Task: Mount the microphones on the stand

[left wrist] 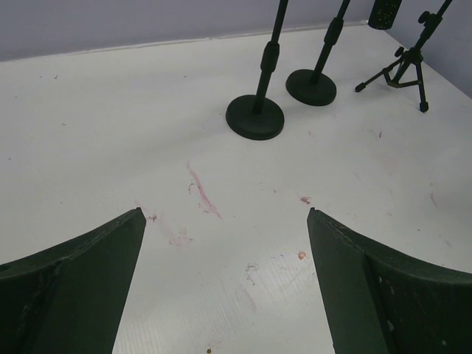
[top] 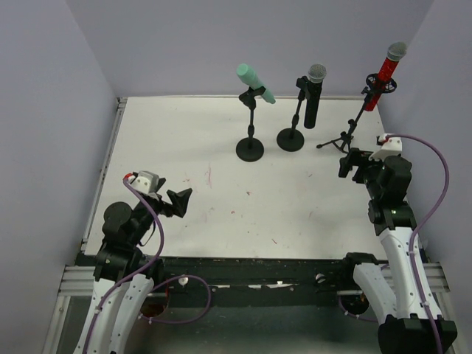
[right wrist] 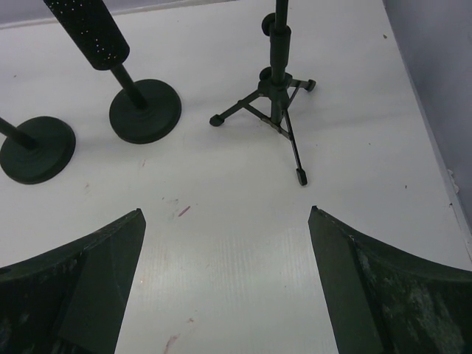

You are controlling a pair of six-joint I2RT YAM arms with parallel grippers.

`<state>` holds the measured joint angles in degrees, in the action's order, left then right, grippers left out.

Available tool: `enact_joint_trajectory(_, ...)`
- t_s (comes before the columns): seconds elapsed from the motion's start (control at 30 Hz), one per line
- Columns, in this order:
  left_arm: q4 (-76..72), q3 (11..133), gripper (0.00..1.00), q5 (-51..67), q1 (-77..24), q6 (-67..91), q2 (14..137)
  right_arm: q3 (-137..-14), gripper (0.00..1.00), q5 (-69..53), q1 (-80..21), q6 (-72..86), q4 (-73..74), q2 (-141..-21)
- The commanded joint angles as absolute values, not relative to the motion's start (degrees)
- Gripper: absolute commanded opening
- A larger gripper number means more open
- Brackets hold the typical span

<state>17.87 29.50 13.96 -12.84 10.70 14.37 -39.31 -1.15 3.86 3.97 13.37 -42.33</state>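
Nearest, the left gripper [left wrist: 225, 214] and the right gripper [right wrist: 226, 211] hover over the white table [top: 221, 221], each with its fingers spread apart and empty. Farther back, the green microphone [top: 256, 83] sits clipped on the left round-base stand [top: 250, 149], the black microphone [top: 313, 99] on the middle round-base stand [top: 290, 139], and the red microphone [top: 386, 74] on the tripod stand [top: 343, 139].

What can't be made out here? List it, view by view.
- Top view: how firmly the green mic, black mic and red mic are held; too small.
- Left wrist view: the top edge cuts off all mics but the black mic's lower end.
- Right wrist view: the top edge cuts off the tripod above its hub, with the red mic and green mic; the left edge clips one round base.
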Motion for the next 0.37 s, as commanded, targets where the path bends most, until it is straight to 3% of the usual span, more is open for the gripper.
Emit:
enact_joint_trajectory(0.0,16.96,29.53,0.98,14.50,-12.92,10.72,14.85,-39.02,1.00,-0.35,4.13,3.25,12.57,-41.31)
enact_joint_trajectory(0.33,16.43,29.53,0.99,15.29,-12.92,10.81,15.12,-39.55,1.00,-0.35,4.31,3.87,12.92,-41.31)
